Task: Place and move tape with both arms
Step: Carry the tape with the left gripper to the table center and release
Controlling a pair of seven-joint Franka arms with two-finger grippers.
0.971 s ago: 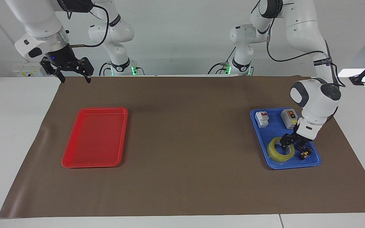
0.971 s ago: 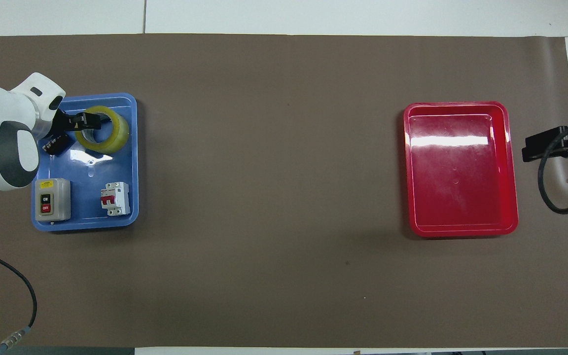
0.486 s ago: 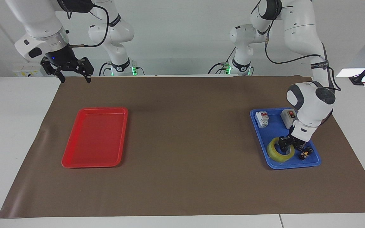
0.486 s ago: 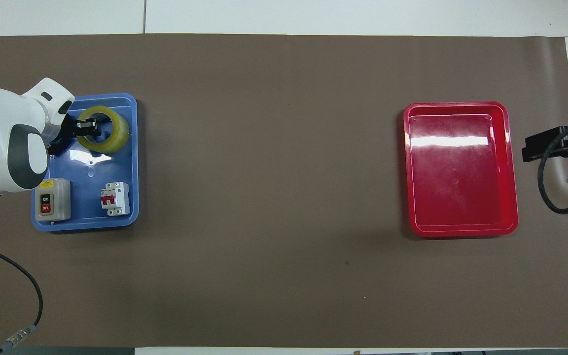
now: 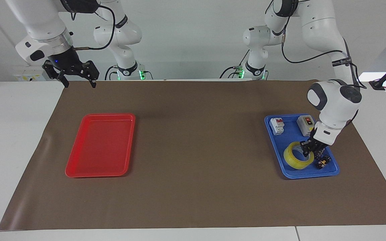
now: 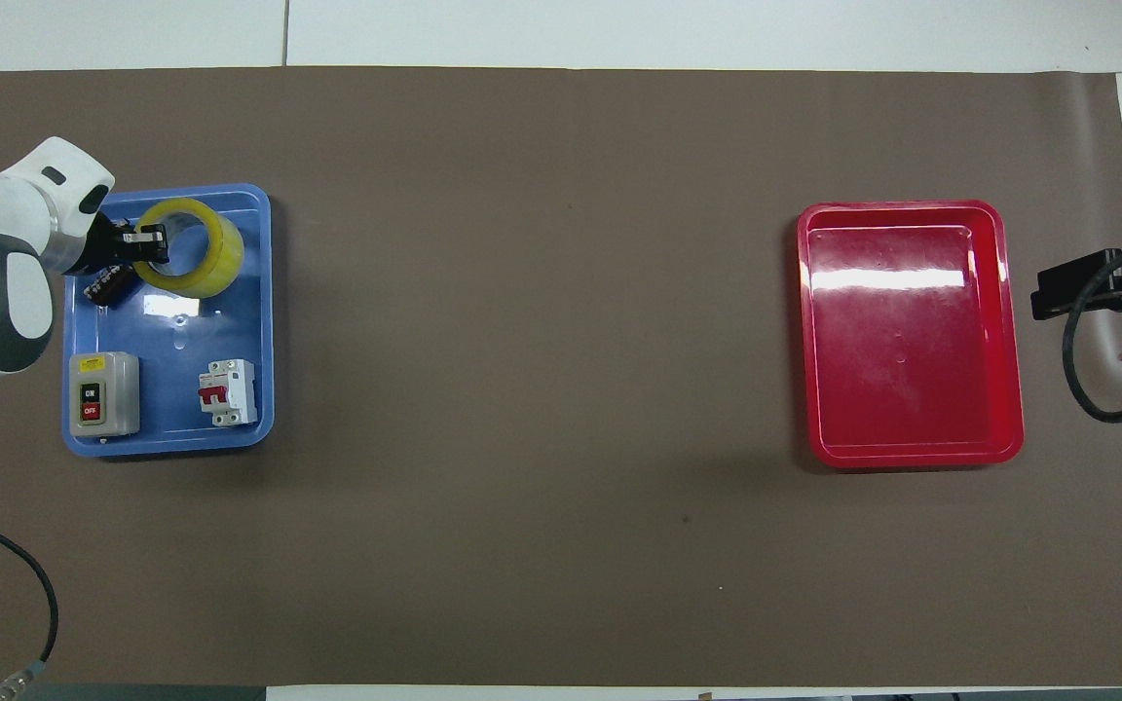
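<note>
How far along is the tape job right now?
Early. Done: the left gripper has shut on the tape's wall in the blue tray. In hand: the tape, tilted, starting to lift. Left: carrying it toward the red tray; the right gripper waits open near that end.

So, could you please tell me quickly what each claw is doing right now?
Left claw: shut on the wall of the tape, over the blue tray.
Right claw: open, holding nothing, waiting.
</note>
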